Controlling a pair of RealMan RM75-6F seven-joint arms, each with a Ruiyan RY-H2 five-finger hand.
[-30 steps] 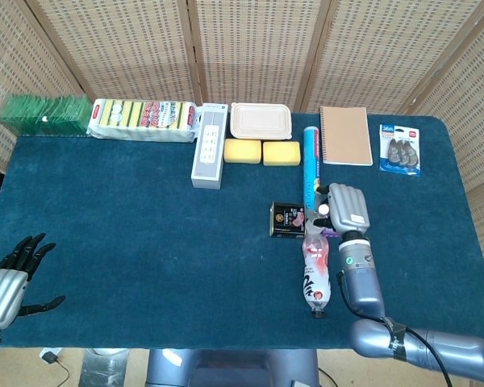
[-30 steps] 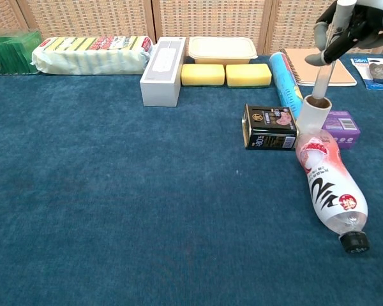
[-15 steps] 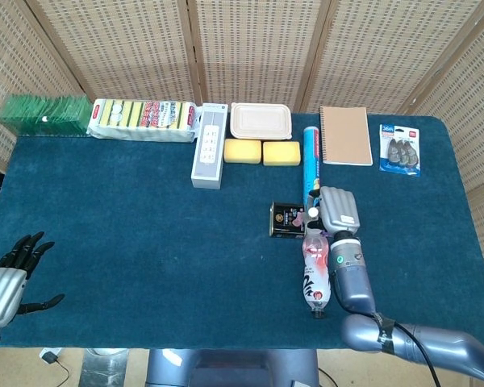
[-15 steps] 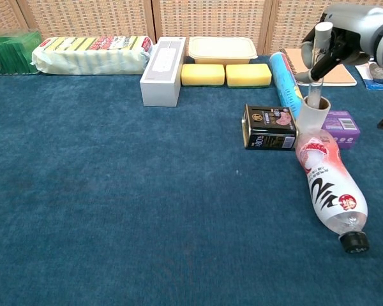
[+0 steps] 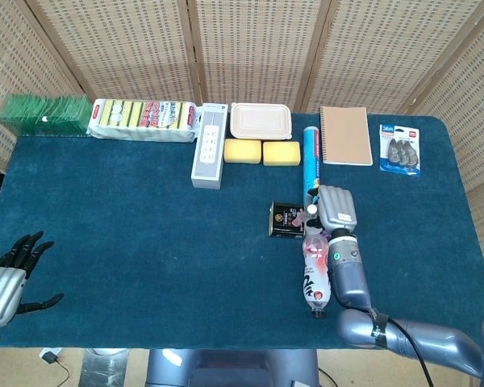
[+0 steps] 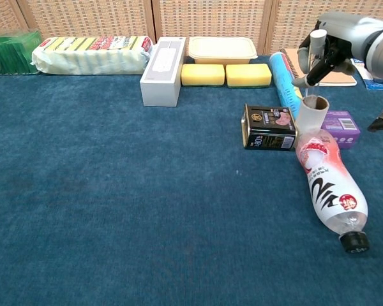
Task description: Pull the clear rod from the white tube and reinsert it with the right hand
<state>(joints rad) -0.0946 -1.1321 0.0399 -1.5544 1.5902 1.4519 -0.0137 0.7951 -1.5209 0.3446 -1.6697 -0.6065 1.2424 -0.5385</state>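
The white tube [image 6: 311,115] stands upright on the blue cloth between a black tin [image 6: 270,127] and a purple box [image 6: 342,125]. My right hand [image 6: 335,51] is above it and grips the clear rod [image 6: 316,60] near its top. The rod stands almost upright with its lower end inside the tube's mouth. In the head view my right hand [image 5: 337,210] covers the tube, and only the rod's top [image 5: 311,210] shows beside it. My left hand [image 5: 10,278] hangs open and empty at the table's front left corner.
A plastic bottle [image 6: 329,185] lies in front of the tube, touching it. A blue cylinder [image 6: 285,76] lies behind the tin. Along the back are a white box [image 6: 162,62], yellow sponges [image 6: 226,74], a lidded container [image 6: 221,46] and a notebook [image 5: 345,135].
My right hand has come down and shifted left, lowering the rod at the tube's mouth and bringing it more upright. The left hand has stayed put.
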